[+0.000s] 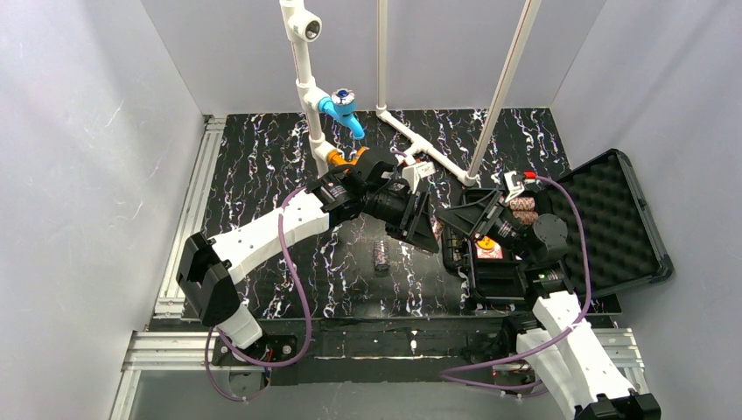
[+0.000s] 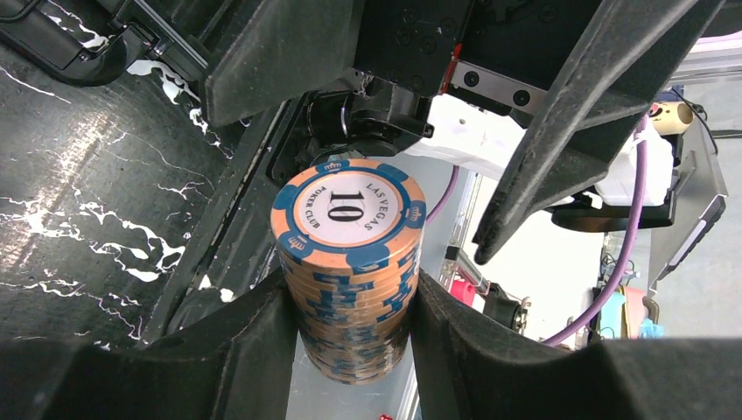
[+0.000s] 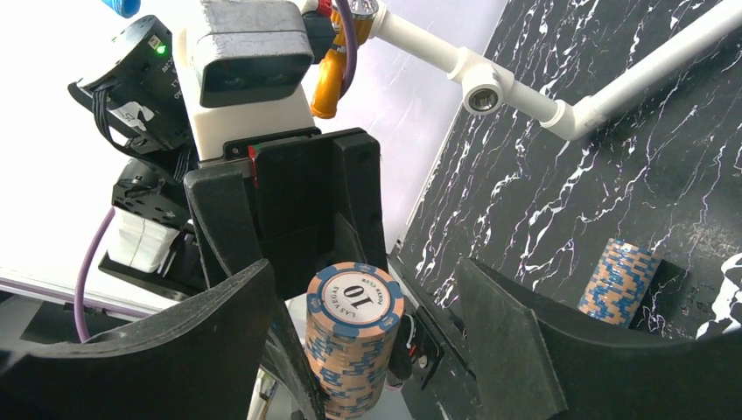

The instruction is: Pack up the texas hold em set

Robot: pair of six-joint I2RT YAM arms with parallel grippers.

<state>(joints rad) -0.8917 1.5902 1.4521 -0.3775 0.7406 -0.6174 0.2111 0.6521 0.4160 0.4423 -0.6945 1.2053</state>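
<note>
A stack of orange-and-blue poker chips, its top chip marked 10, is held off the table between the pads of my left gripper, which is shut on it. In the right wrist view the same stack stands between the fingers of my right gripper, which is open with a gap on both sides. The two grippers meet just left of the open black case. Another chip stack lies on the dark table. More chips and a red-faced deck sit in the case.
A white pipe frame with blue and orange fittings rises at the back, and its low pipe runs across the marbled black mat. The foam-lined case lid lies open to the right. Grey walls close in both sides.
</note>
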